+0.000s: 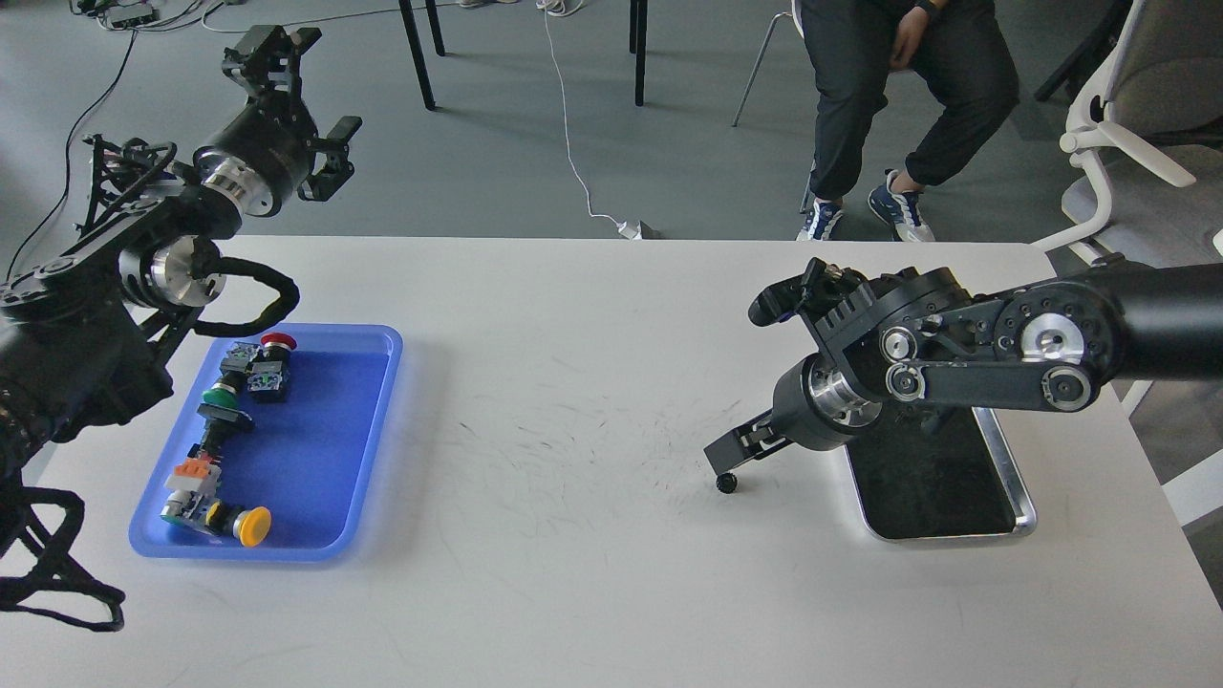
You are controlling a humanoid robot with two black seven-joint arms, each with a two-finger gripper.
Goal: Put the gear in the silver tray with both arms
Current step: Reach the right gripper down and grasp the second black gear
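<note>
Reaching low with the right gripper [731, 457], fingers seemingly narrowed, grip unclear, over the small black gear [727, 483], likely light, rigid, slippery, best pinched across its rim, beside the silver tray [1024, 502].

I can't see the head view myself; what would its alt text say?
On a white table, the right arm's gripper reaches down to a small black part beside a silver tray. The left gripper hangs raised above a blue tray of push-buttons.
</note>
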